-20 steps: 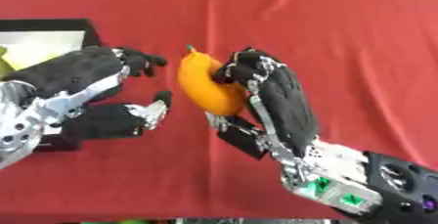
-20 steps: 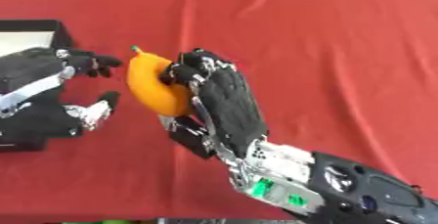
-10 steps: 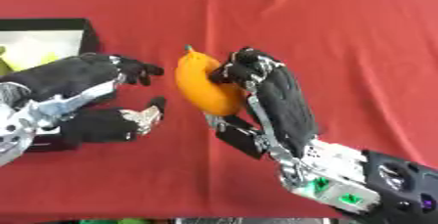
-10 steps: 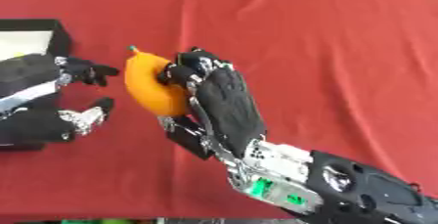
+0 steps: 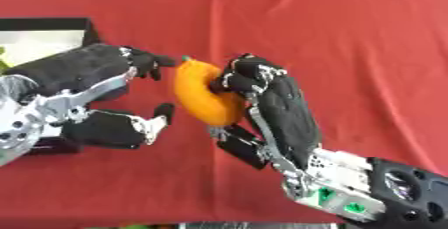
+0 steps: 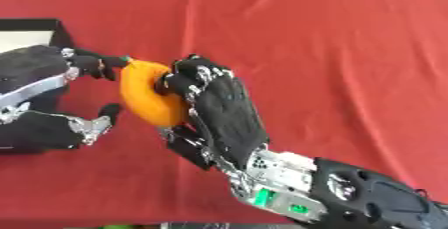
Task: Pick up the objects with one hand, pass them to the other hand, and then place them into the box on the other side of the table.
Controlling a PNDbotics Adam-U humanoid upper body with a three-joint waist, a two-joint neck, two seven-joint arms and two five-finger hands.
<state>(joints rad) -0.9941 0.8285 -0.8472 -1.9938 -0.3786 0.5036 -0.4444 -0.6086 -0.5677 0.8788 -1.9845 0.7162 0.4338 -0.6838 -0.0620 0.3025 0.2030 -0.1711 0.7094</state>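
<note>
While my right hand [image 5: 271,98] curls round the orange fruit [image 5: 203,93] at frame centre, my left hand [image 5: 87,75] opens beside it; handover unfinished, the box [image 5: 52,25] upper left awaits.

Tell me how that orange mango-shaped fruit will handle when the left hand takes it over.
The orange fruit keeps its shape under the right hand's curled fingers, so it is probably stiff. Its skin looks smooth and its form rounded and tapered, so it may slip or roll if set on the red cloth. The left hand is open beside it.
</note>
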